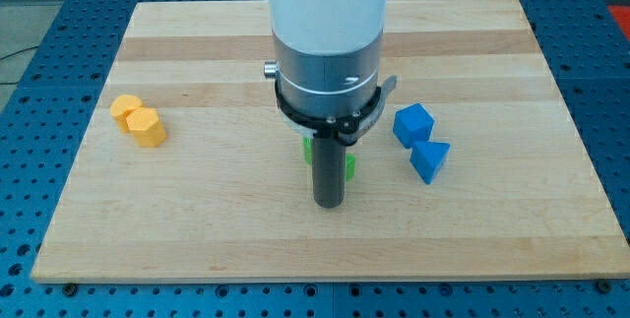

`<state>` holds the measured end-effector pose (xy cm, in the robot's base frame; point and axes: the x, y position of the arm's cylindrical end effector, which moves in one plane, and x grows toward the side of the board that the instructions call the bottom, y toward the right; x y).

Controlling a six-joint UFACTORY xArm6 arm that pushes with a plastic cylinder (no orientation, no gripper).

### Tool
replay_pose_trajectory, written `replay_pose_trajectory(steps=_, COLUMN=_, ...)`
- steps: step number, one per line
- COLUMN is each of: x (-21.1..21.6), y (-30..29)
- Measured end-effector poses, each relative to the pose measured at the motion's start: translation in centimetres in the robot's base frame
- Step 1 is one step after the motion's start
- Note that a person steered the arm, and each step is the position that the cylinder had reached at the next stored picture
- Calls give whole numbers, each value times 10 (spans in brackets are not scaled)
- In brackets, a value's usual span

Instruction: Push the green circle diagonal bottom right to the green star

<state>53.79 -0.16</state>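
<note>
My dark rod hangs from the arm's white and grey body at the board's middle, and my tip [328, 203] rests on the wood. Two scraps of green show right behind the rod: one at its left side [307, 148] and one at its right side [349, 165]. The rod hides most of both, so I cannot tell which is the green circle and which the green star. My tip sits just below them in the view, very close to or touching the right green piece.
A blue cube [412, 124] and a blue triangular block [429, 159] lie touching to the right of the rod. Two yellow blocks, a rounded one [125, 110] and a hexagon [149, 127], lie touching at the left. The wooden board [197, 220] sits on a blue perforated table.
</note>
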Motion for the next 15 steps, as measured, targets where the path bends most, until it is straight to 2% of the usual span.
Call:
replay_pose_trajectory(steps=1, x=-17, y=0)
replay_pose_trajectory(steps=4, x=-131, y=-1)
replay_pose_trajectory(steps=5, x=-130, y=-1)
replay_pose_trajectory(steps=6, x=-125, y=-28)
replay_pose_trajectory(steps=7, x=-175, y=-38)
replay_pose_trajectory(steps=8, x=-192, y=-12)
replay_pose_trajectory(steps=9, x=-204, y=-14)
replay_pose_trajectory(steps=10, x=-244, y=-10)
replay_pose_trajectory(steps=11, x=-217, y=9)
replay_pose_trajectory(steps=12, x=-190, y=114)
replay_pose_trajectory(steps=13, x=-133, y=71)
replay_pose_trajectory(steps=15, x=-172, y=-8)
